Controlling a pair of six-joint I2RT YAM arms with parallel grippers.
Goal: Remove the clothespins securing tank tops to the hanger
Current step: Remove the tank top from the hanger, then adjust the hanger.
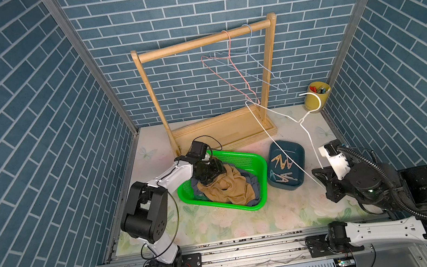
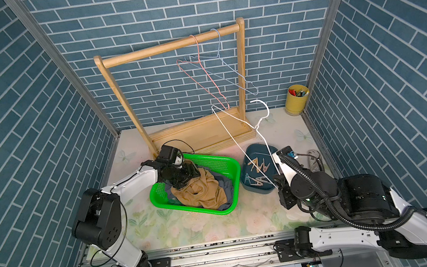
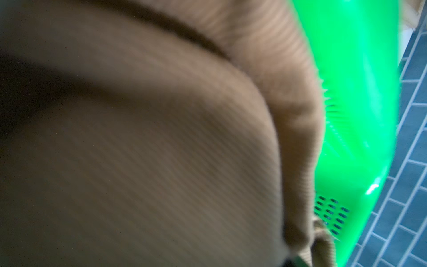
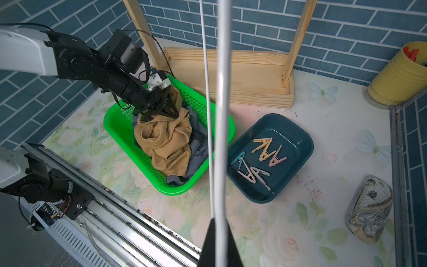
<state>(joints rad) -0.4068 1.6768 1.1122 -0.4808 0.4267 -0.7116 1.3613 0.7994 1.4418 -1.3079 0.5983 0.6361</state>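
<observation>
Clothespins (image 4: 261,159) laid loose in dark teal tray (image 4: 300,136). Tank tops (image 4: 164,141) heaped in green basket (image 4: 113,126). Left gripper (image 4: 161,108) held over heap, jaws spread. White hanger (image 4: 221,92) pinched by right gripper (image 4: 219,227).

We see a bright green basket (image 4: 110,124), a plain tan top (image 4: 166,143) and a grey-blue top (image 4: 196,149). The tray (image 4: 298,148) is dark teal; its clothespins (image 4: 265,151) are tan, pink and pale teal. The hanger (image 4: 223,115) is white, the cup (image 4: 397,78) yellow, the counter (image 4: 254,219) pale floral, the walls (image 4: 346,34) blue brick-patterned.
</observation>
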